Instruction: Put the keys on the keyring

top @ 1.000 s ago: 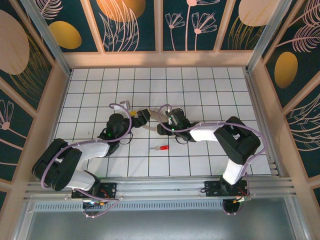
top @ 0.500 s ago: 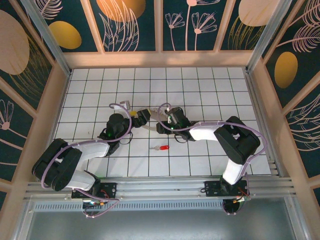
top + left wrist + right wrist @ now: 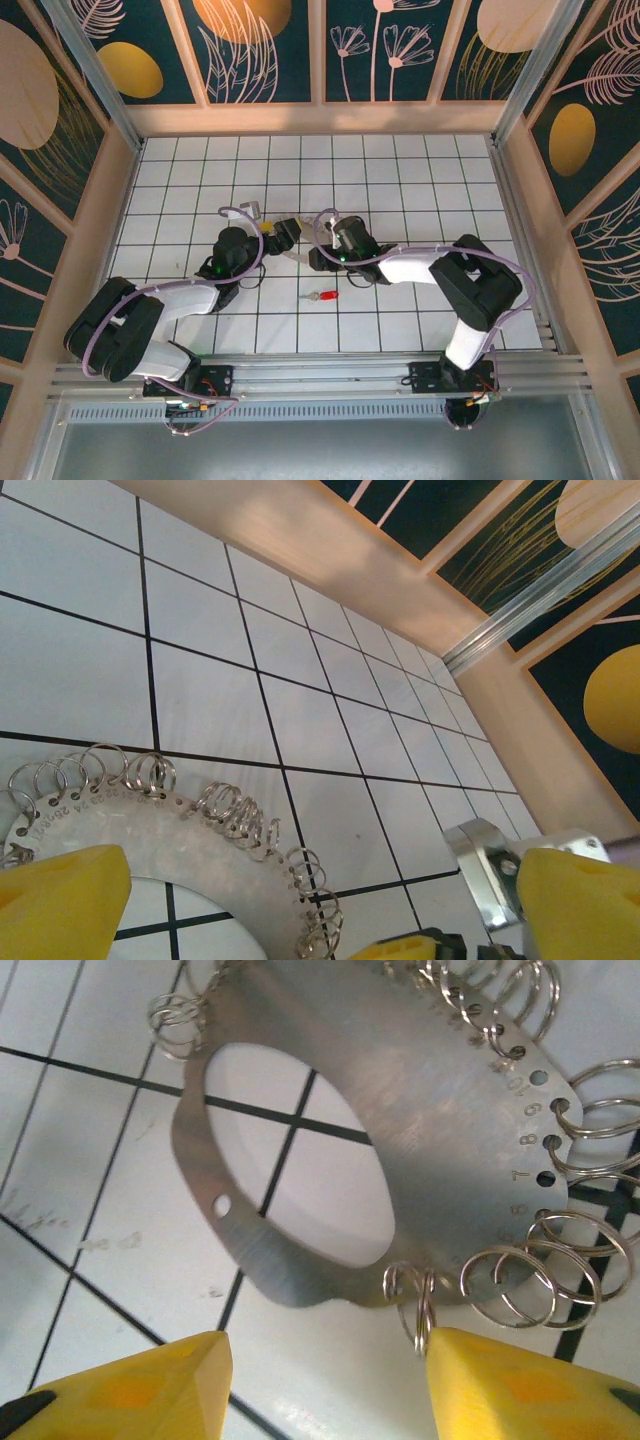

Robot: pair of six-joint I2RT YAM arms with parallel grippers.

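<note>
the left gripper (image 3: 320,880), spread wide, and the right gripper (image 3: 325,1350), about half open, both hold nothing beside the keyring (image 3: 450,1090), and the red key (image 3: 323,296) lies apart on the tiles (image 3: 400,170), so i fear a closing finger may just push the flat ring away.

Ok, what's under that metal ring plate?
Through the hole in the plate, white table tiles and a dark grid crossing show. Anything beneath the metal itself is covered.

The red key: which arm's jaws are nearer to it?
Right. The right gripper has its jaws just behind the red key, toward the far wall; the left gripper is farther back and leftward.
</note>
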